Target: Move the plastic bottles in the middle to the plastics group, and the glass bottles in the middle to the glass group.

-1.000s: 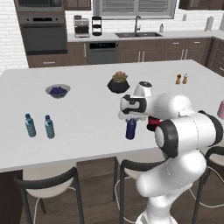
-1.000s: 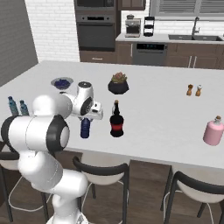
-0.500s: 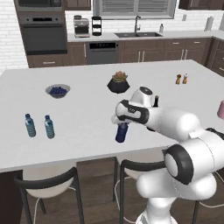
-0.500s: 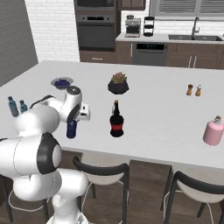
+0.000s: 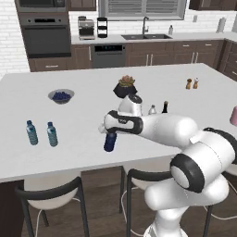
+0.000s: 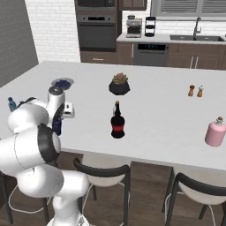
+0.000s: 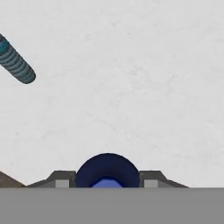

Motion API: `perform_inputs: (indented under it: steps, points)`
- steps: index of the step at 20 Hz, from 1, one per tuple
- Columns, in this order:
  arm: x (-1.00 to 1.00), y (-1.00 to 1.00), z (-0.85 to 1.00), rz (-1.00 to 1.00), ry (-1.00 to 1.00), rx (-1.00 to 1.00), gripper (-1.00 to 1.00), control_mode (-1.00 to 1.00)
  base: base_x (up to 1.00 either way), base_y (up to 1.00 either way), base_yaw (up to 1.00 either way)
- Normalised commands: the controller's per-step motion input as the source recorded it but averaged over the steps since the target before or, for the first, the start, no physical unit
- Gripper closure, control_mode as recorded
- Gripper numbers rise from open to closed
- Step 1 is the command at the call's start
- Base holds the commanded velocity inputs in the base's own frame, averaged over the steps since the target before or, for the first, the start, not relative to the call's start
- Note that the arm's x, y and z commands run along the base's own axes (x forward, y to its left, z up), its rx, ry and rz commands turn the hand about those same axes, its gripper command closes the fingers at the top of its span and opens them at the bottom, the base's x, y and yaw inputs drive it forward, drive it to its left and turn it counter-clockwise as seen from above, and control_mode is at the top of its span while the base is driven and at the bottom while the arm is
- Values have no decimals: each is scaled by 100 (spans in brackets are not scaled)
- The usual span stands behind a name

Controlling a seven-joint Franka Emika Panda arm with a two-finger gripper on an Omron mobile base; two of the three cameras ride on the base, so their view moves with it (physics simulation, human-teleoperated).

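One plastic item, the navy bottle point(image 5: 109, 141), hangs clamped between the fingers of the gripper point(image 5: 107, 131), clear of the table point(image 5: 69, 152). Risk: gripped near its top, it could swing or slip in transit, or topple the teal bottles point(image 5: 52, 134) beyond the gripper on set-down.

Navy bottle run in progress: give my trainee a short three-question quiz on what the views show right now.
1. True or false: the pincer is shut on the navy bottle.
2. Which stands nearest the dark red bottle? A) the pink vessel B) the potted plant C) the shakers
3. Fill in: the two teal bottles stand on the counter to the ___ of the navy bottle in the left base view.

Key: 1 true. 2 B. 3 left.
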Motion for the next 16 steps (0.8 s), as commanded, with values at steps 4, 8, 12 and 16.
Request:
perform_inputs:
  steps: [4, 8, 12, 16]
  points:
    - [20, 80, 6, 10, -9, 0, 100, -100, 0, 0, 0]
    - [21, 81, 0, 10, -8, 0, 100, -100, 0, 0, 0]
    - [25, 83, 0, 8, -9, 0, 100, -100, 0, 0, 0]
    - [31, 82, 0, 6, -8, 0, 100, -100, 0, 0, 0]
